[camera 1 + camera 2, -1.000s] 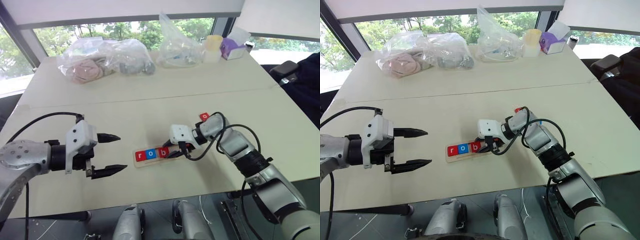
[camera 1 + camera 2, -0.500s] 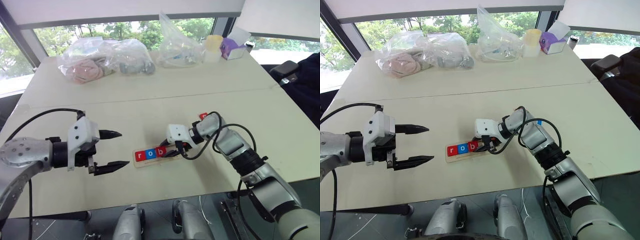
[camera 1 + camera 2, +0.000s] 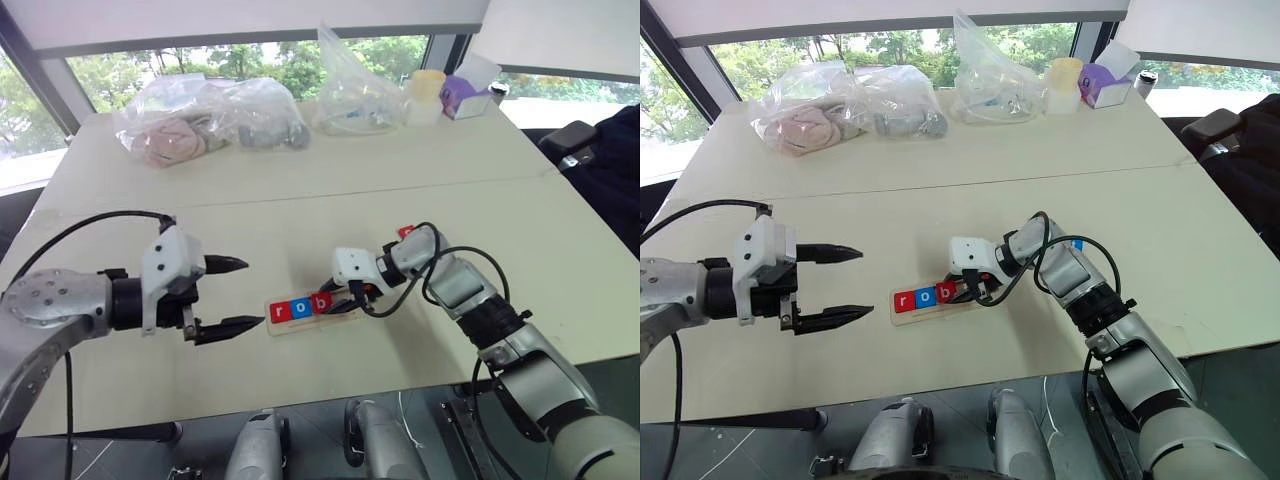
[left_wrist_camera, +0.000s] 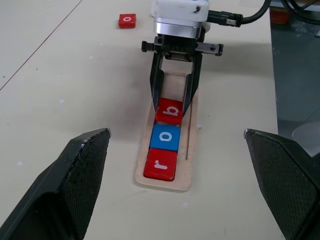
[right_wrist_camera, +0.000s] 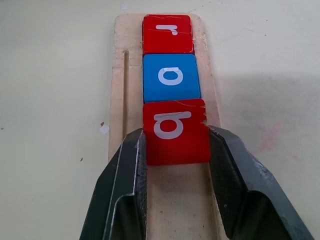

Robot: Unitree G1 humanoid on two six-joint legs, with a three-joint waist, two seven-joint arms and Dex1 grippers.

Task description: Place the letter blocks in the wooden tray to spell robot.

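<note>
The wooden tray [image 4: 189,150] lies on the table in front of me. It holds a red r block [image 4: 161,164], a blue o block [image 4: 165,137] and a red b block [image 5: 175,131] in a row. My right gripper [image 5: 176,134] reaches along the tray, and its two fingers [image 5: 131,165] press against both sides of the b block. A loose red o block [image 3: 408,232] lies on the table behind the right wrist. My left gripper [image 3: 253,293] hovers left of the tray, pointing at it, open wide and empty.
Three plastic bags [image 3: 210,115] [image 3: 355,95] with items, a yellow cup [image 3: 428,90] and a purple box [image 3: 465,95] stand along the table's far side. The table's front edge [image 3: 300,405] runs close below the tray.
</note>
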